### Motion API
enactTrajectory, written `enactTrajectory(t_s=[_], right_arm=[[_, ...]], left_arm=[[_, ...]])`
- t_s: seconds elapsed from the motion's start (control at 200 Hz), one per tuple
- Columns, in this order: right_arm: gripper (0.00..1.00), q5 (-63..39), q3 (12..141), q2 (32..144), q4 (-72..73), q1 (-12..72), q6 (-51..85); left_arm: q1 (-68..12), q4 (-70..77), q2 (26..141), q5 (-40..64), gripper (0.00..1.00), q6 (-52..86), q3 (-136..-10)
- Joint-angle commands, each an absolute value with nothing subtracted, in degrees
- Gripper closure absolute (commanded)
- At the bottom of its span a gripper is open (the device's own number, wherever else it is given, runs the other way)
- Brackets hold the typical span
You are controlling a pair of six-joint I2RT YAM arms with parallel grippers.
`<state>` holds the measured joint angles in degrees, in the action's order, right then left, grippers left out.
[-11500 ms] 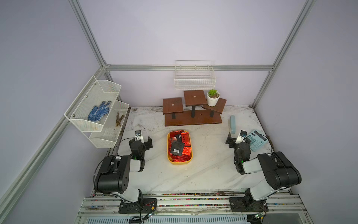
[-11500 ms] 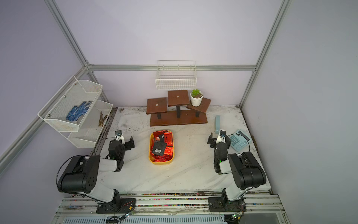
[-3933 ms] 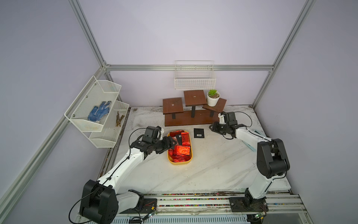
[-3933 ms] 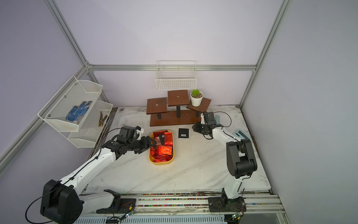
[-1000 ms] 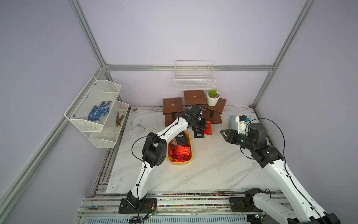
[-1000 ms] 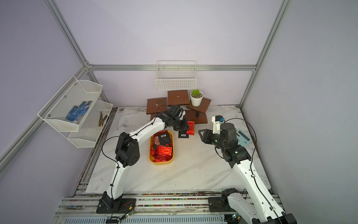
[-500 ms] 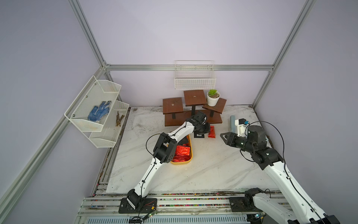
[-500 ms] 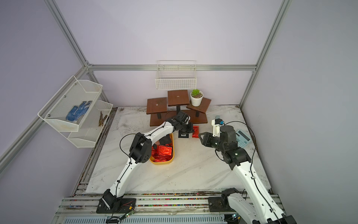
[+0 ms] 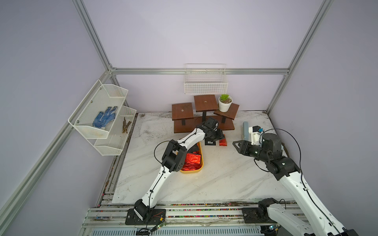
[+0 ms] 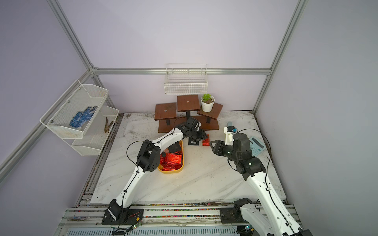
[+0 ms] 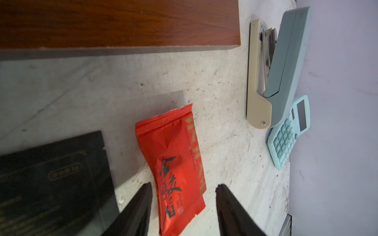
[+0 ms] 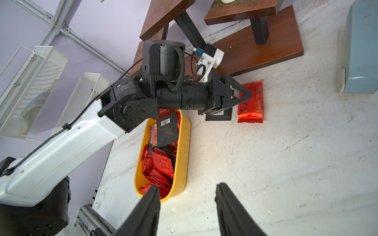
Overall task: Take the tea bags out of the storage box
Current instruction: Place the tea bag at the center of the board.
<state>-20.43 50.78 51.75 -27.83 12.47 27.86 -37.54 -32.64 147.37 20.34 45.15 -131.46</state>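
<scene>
**Two sachets out on the tabletop, a boxful to go**

Two tea bags lie outside the storage box (image 12: 185, 147): a red foil sachet (image 11: 173, 159) and a black square sachet (image 9: 210, 142). They sit side by side on the tabletop (image 9: 225, 173), just in front of the wooden stand (image 9: 205, 102). The left hand (image 11: 183, 186) hangs low over the red one. Its fingers are apart on either side of the packet's near end and grip nothing, and the packet lies flat on the marble. I judge this to be the set-down end of a carry. The right hand (image 12: 187, 186) is also apart and empty, raised above the tabletop with its camera looking toward the box.

Most of the job is not yet done. The box holds a heap of red sachets (image 12: 161, 167), with a barcoded black sachet (image 12: 165, 130) on top toward its far end. The next move calls for one hand to go to the box and pinch a single packet by an edge. The crinkled foil is likely slippery and the packets overlap, so two may come up together. The left arm crosses above the box, so the right hand would need to keep clear of it.

In both top views the left arm hides the box's far half. The packets beneath the top layer cannot be counted. The black square sachet is cut off in the left wrist view and partly covered by the left hand in the right wrist view.
</scene>
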Motion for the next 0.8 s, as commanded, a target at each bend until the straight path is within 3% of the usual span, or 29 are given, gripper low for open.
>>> enactTrajectory(t_s=[0.0, 0.345, 0.795], right_arm=[[0.49, -20.60, 50.54, 51.15, -27.50, 12.18, 26.73], [0.54, -27.38, 50.51, 57.23, -21.80, 13.06, 27.68], [0.51, -24.41, 58.66, 77.69, -18.01, 28.91, 24.25]], left_arm=[[-37.75, -31.30, 137.55, 19.40, 0.46, 42.95, -129.38], [-37.21, -31.69, 115.62, 12.43, 0.47, 40.34, -111.79], [-28.42, -30.05, 82.96, 10.26, 0.43, 41.65, -73.79]])
